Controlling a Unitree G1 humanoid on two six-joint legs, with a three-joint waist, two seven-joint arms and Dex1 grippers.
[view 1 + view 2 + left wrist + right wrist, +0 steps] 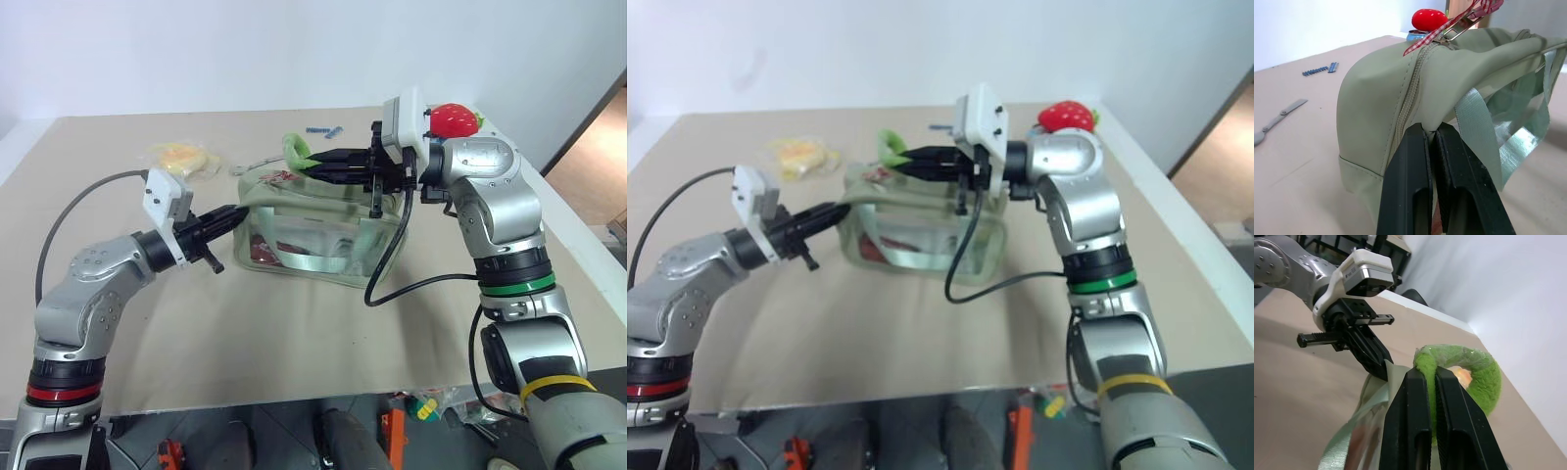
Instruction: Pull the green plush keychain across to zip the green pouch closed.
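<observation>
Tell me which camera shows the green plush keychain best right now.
The right wrist view: the green plush keychain sits close up, pinched in the right gripper. Both eye views show it small above the pouch.

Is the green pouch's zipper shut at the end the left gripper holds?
Shut there. In the left wrist view the green pouch's zipper teeth run joined from the left gripper's fingers up to the slider. Beyond that, cannot tell.

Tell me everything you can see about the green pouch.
The green pouch is a pale sage fabric bag with a clear window panel, webbing straps and a top zipper. It stands on the table, its top fabric creased. The left gripper is shut on its end by the zipper. The right gripper is shut on the plush keychain above its top.
</observation>
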